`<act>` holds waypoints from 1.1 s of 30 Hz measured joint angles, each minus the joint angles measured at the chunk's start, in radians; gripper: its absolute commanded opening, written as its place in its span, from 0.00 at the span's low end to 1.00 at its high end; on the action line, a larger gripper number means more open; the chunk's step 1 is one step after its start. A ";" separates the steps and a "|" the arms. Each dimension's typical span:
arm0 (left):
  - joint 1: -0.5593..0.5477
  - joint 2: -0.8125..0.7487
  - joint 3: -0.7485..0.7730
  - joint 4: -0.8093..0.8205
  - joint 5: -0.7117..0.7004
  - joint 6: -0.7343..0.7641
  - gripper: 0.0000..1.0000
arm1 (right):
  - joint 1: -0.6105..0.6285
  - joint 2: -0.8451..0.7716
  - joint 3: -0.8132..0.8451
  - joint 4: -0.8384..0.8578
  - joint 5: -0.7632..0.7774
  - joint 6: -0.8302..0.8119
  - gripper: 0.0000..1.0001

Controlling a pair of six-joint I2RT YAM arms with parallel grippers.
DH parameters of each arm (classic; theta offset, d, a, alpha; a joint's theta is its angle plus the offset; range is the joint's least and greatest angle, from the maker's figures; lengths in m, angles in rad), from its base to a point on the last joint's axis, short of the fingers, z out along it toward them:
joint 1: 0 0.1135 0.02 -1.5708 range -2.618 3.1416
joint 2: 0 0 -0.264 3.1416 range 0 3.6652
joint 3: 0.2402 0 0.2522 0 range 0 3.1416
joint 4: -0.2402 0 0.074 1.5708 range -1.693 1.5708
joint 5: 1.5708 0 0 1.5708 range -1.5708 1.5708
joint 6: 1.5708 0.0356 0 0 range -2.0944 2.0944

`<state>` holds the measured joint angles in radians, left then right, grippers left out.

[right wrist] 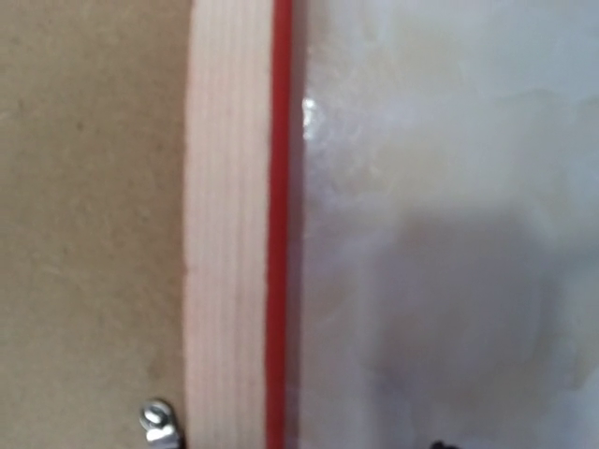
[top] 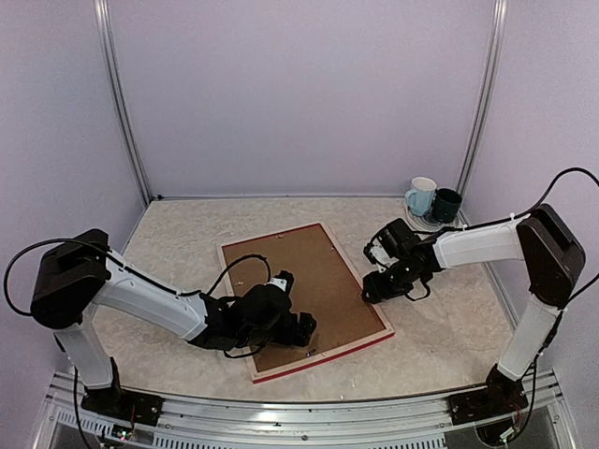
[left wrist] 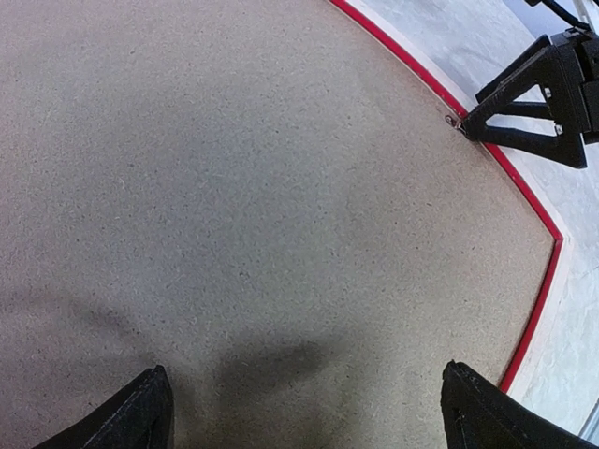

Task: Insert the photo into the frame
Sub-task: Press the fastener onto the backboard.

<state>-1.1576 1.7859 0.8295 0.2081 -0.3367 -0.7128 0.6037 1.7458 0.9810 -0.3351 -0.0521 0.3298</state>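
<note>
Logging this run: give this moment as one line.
frame face down, backing board in | photo unseen | left pincer open over board | right pincer at edge clip

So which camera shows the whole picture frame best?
The top external view: the frame lies whole there, back side up. The left wrist catches only its red edge around one corner; the right wrist shows a close strip of pale wood and red.

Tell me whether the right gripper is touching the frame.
Cannot tell. In the left wrist view the right gripper sits at the frame rim beside a metal tab, but any gap underneath is hidden.
</note>
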 measured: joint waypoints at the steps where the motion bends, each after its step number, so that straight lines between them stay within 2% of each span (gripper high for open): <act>1: 0.000 0.003 0.004 -0.002 0.000 0.000 0.98 | 0.000 0.000 0.000 0.001 -0.001 0.000 0.59; 10: 0.000 0.021 0.027 -0.010 0.001 0.006 0.98 | 0.000 0.020 0.006 0.027 -0.025 0.000 0.56; 12: 0.000 0.021 0.027 -0.010 0.001 0.006 0.98 | 0.000 0.023 0.006 0.035 -0.029 0.000 0.50; 14: 0.000 0.021 0.027 -0.010 0.001 0.007 0.98 | 0.000 0.025 0.006 0.045 -0.037 0.000 0.38; 17: 0.000 0.021 0.027 -0.008 0.002 0.006 0.98 | 0.002 0.026 0.005 0.058 -0.048 -0.001 0.26; 24: 0.000 0.021 0.027 -0.007 0.008 0.006 0.98 | 0.002 0.026 0.005 0.066 -0.045 0.003 0.14; 27: 0.000 0.021 0.027 -0.007 0.008 0.006 0.98 | 0.002 0.026 0.004 0.068 -0.047 0.003 0.19; 30: 0.000 0.021 0.027 -0.007 0.007 0.007 0.99 | 0.002 0.025 0.004 0.069 -0.056 0.002 0.43; 33: 0.000 0.021 0.027 -0.008 0.007 0.008 0.99 | 0.001 0.025 0.003 0.063 -0.075 0.003 0.57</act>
<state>-1.1576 1.8065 0.8566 0.2005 -0.3298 -0.7052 0.6044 1.7710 0.9844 -0.2726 -0.1272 0.3328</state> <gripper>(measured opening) 0.985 0.449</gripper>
